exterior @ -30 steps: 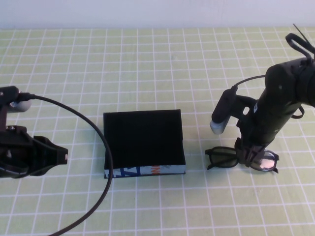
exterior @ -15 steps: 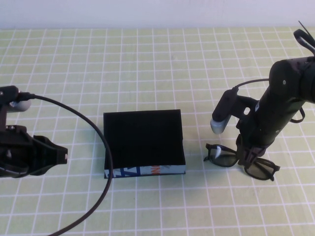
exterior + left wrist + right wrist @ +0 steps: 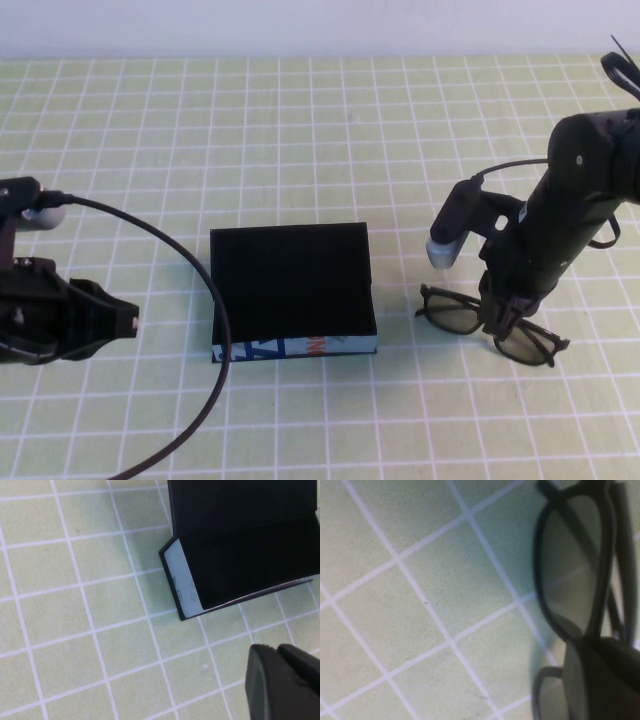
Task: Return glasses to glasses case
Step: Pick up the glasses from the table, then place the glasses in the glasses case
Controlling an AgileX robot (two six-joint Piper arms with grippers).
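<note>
Tilted since before, glasses (image 3: 490, 326) sit clamped in right end effector (image 3: 503, 318); left end effector (image 3: 118, 322) empty.

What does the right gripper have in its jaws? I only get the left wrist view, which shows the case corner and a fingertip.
Observer: The right gripper is shut on the glasses at the bridge, right of the glasses case.
Operator: Are they lifted?
Observer: Cannot tell; the right wrist view shows one lens close above the gridded mat.
Operator: Where is the left gripper?
Observer: The left gripper is shut, parked left of the case, apart from it.
</note>
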